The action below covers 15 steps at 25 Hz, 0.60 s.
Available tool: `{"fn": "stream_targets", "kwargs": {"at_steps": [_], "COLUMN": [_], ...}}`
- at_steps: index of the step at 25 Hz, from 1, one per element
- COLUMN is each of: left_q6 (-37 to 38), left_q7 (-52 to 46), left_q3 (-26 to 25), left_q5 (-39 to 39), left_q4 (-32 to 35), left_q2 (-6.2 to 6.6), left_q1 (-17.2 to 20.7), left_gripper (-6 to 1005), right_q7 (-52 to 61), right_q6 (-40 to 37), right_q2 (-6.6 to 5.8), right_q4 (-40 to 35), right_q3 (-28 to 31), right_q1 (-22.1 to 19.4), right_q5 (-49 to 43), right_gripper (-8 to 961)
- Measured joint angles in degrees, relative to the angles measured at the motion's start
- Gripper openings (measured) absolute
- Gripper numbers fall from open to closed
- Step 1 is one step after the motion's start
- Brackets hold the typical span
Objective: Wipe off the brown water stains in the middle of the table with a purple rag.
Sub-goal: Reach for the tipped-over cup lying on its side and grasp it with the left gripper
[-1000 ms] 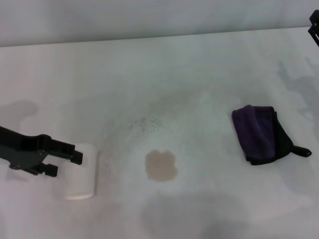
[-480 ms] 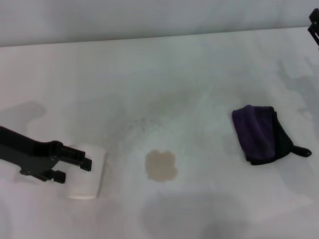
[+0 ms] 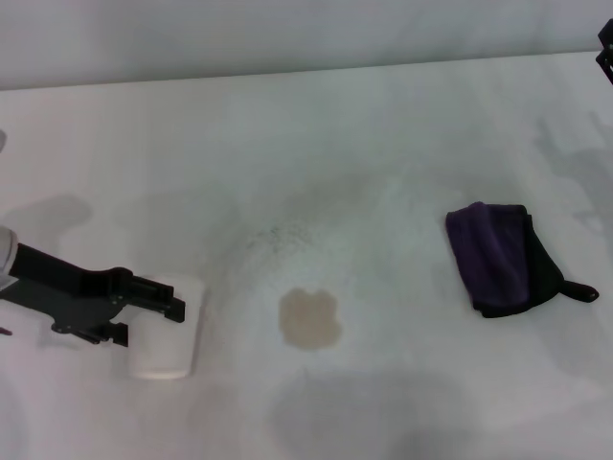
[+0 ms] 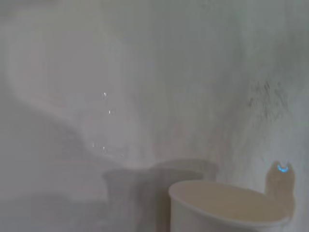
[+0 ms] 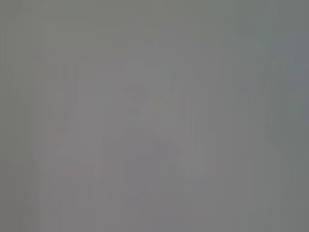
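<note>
**Left gripper at cup; stain and rag untouched**

- Left gripper (image 3: 151, 310): low over the table's left side, arm reaching in from the left edge. Its two black fingers lie on either side of the cup's upper part; whether they press the cup cannot be told.
- Cup (image 3: 165, 328): white, standing on the table under the fingers. The left wrist view shows its open rim (image 4: 229, 205) close up.
- Table (image 3: 383, 144): white, matte, with a patch of faint grey speckles (image 3: 278, 237) beyond the stain.
- Stain (image 3: 309, 318): one tan-brown blotch with a lobed edge, mid-table, right of the cup and apart from it.
- Rag (image 3: 500, 257): purple, folded, black-edged with a small loop tag, lying flat well right of the stain.
- Right gripper (image 3: 605, 53): only a black tip at the far right corner; finger state cannot be told. Its wrist view shows plain grey.
</note>
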Motion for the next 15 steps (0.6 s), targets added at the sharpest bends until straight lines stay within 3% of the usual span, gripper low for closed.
{"fn": "stream_targets", "kwargs": {"at_steps": [15], "left_q6": [-3.0], "left_q7": [0.1], "left_q3": [0.1], "left_q5": [-0.3], "left_q4": [-0.2], "left_q2": [-0.77], "left_q1": [0.2], "left_gripper": [861], "right_q7": [0.0], "right_q6": [1.4], "right_q2": [-0.17], "right_q4": [-0.5], "right_q3": [0.0], "right_q1": [0.3], "right_q5": [0.0], "right_gripper": [842]}}
